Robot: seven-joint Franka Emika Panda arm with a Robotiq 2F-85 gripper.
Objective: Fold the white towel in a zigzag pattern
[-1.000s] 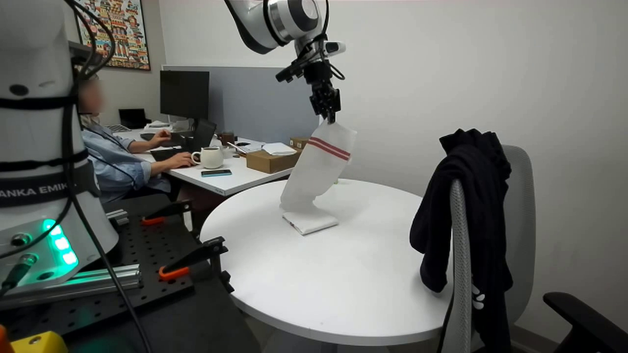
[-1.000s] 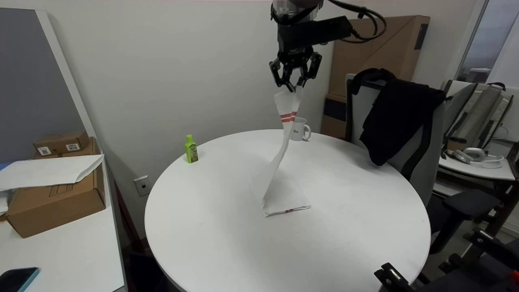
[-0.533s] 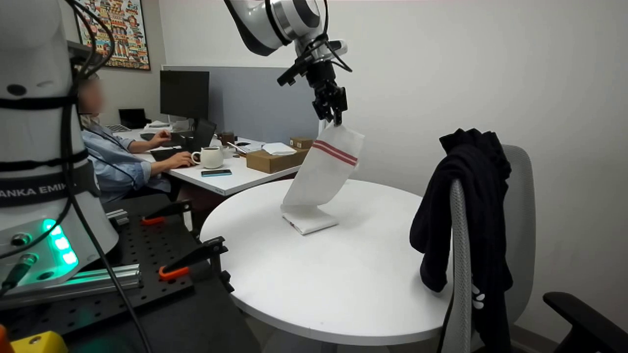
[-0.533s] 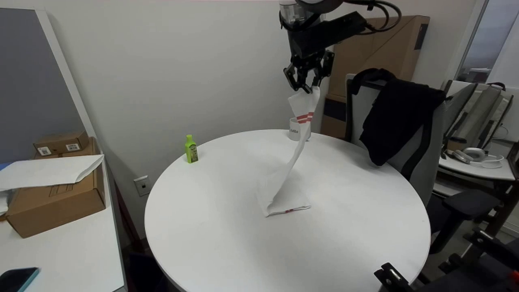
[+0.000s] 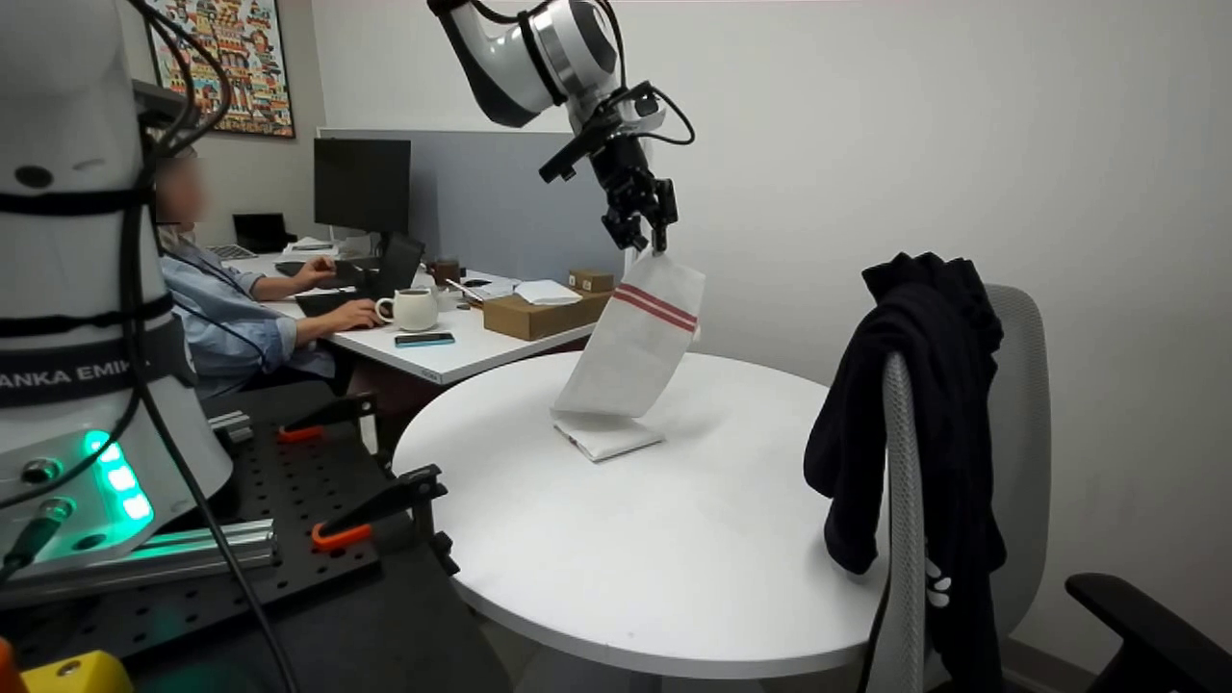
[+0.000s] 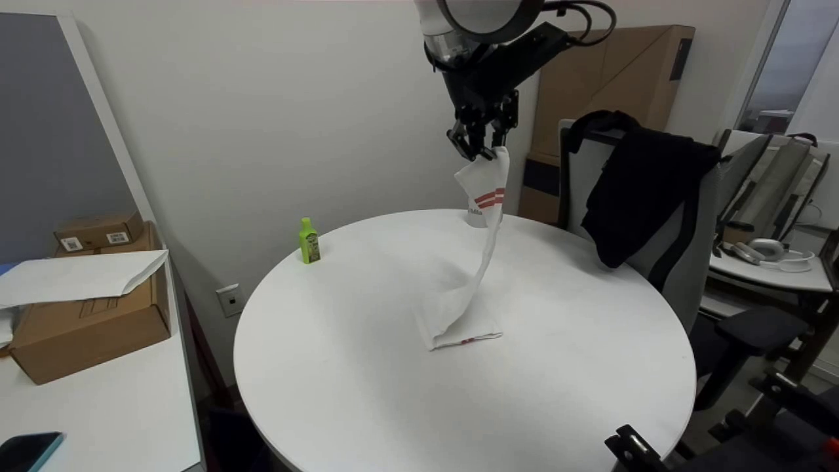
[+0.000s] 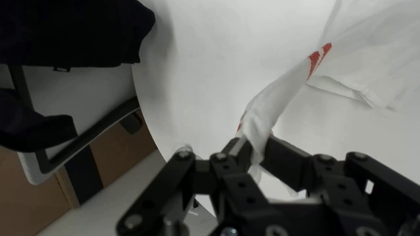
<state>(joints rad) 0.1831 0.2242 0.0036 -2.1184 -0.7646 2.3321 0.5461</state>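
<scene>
The white towel [image 5: 630,351] hangs slanted from the fingers [image 7: 285,160], which pinch its upper end. Its lower part lies folded on the table [image 6: 341,380]

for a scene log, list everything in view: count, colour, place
table: 1, white, centre
white towel: 1, white, red-striped, partly on table
bottle: 1, green, table edge
mug: 1, white, on table, partly behind white towel
chair: at least 1, grey, by table
jacket: 1, black, over chair
large box: at least 1, brown, behind chair
desk: at least 1, white, near table
boxes: at least 2, brown, on desk
phone: 1, dark, on desk
cup: 1, white, on desk
monitor: 1, black, on desk
person: 1, blue shirt, at desk
picture: 1, multicoloured, on wall
robot arm: 1, white and black, over table
hand: 1, black, shut on white towel
</scene>
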